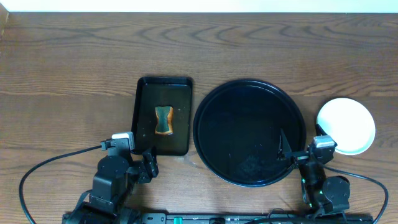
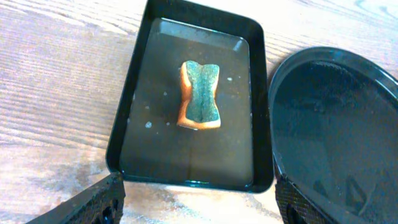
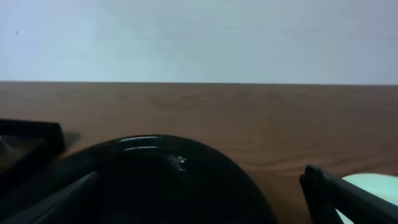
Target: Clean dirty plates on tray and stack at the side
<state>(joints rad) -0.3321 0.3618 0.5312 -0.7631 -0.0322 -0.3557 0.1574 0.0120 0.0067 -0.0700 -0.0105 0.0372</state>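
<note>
1. Your left jaws stand wide apart and hold nothing. A dark finger (image 2: 93, 204) shows at each lower corner of the left wrist view.
2. Straight ahead of the left jaws lies the rectangular tray (image 2: 127, 118). The sponge (image 2: 200, 96) sits near its middle, green face up, on a wet-looking floor.
3. Ahead and to the right of those jaws is the round tray (image 1: 242, 112), glossy black, just beside the rectangular one.
4. Your right jaws are also spread wide and empty, high over the right part of the round tray.
5. The plates (image 1: 346, 124) rest on the bench (image 1: 74, 74) just right of the right jaws, off the round tray, showing white. You cannot tell from above how many are stacked.
</note>
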